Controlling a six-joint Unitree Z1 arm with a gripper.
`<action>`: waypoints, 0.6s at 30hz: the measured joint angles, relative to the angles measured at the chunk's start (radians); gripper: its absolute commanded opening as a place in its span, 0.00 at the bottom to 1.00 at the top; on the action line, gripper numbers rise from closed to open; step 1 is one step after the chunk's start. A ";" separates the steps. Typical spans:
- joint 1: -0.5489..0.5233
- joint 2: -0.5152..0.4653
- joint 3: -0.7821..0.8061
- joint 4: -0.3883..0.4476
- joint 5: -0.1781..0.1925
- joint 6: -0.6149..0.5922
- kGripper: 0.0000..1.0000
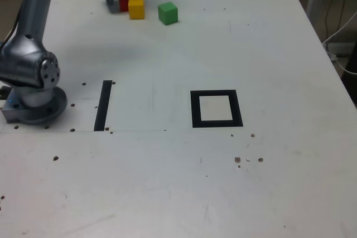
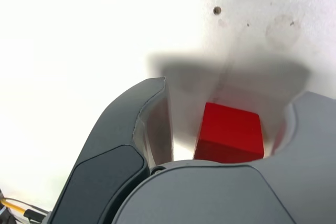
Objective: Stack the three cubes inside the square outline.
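Red cube (image 2: 231, 132) seen between the fingers of the end effector (image 2: 223, 124), near the far edge of the surface (image 1: 268, 182) in the exterior view. End effector is open around the cube; in the wrist view a gap is left between the cube and one finger, while the other finger is close beside it, contact not clear. No grip can be confirmed.

Yellow cube (image 1: 136, 9) placed just beside the red one, on its right in the exterior view, slightly nearer the camera; touching or not cannot be told. Green cube (image 1: 168, 13) set farther right, apart from the yellow one, turned at an angle. All three located on the surface, none stacked.

Square outline (image 1: 239, 110) lies flat, right of centre in the exterior view, well apart from the cubes; its white centre is uncovered. Black strip (image 1: 103, 106) is laid to the left of it, between the outline and the arm base (image 1: 36, 107). Arm (image 1: 34, 15) is extended along the left side of the exterior view toward the far edge. Small dark marks are scattered over the surface.
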 measured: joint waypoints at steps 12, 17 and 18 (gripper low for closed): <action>-0.020 0.000 0.000 0.014 0.001 -0.008 0.30; -0.024 0.000 0.000 0.017 0.002 -0.010 0.30; -0.025 0.000 0.000 0.018 0.002 -0.010 0.30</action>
